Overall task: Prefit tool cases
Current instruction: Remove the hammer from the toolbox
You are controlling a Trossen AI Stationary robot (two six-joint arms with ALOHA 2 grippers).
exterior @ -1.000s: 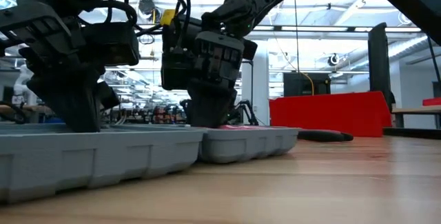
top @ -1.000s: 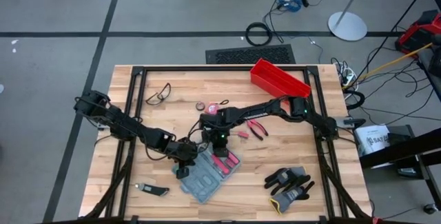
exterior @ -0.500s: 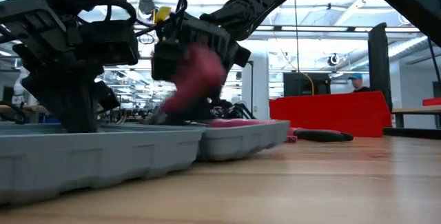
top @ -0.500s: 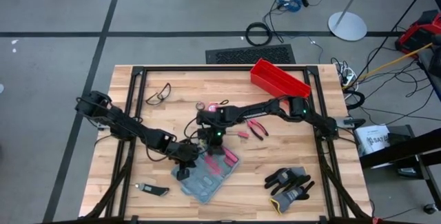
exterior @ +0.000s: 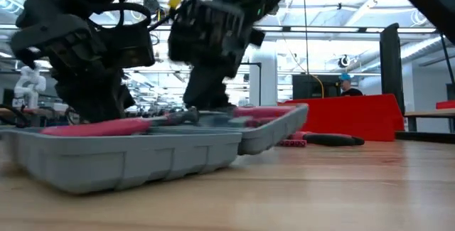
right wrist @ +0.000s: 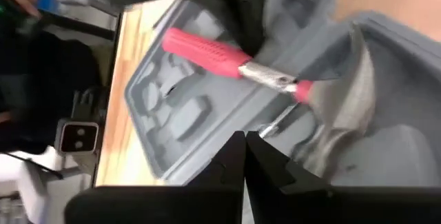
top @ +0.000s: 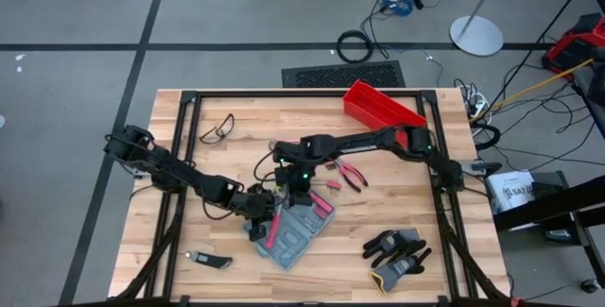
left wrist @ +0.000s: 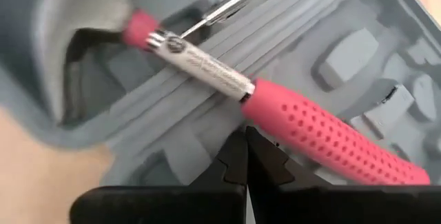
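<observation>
- Step in hand, as I judge it: fitting tools into the open case (top: 295, 231); a pink-handled tool (left wrist: 324, 134) lies across the moulded slots, not seated in any one of them.
- The left gripper (top: 257, 220) hangs over the case's left half, fingers (left wrist: 234, 162) closed with nothing between them, tips just beside the pink handle.
- The right gripper (top: 301, 186) is over the case's far edge, fingers (right wrist: 238, 156) also closed and empty.
- Next move, by my reading: nudge or pick up the tool and turn it until the handle lines up with its matching slot, then press it down; the fingers would need to open first for a pick-up.
- The case sits near the middle of the surface (top: 189, 241), toward the front, turned at an angle to the edges.
- It is grey-blue plastic, lying open with both halves flat-ish; in the low view one end looks slightly lifted off the surface.
- Inside is grey moulding with tool-shaped recesses; most look unfilled.
- The tool has a dimpled pink grip, a short, thick silver shaft, a pink collar and a big grey claw-hammer head.
</observation>
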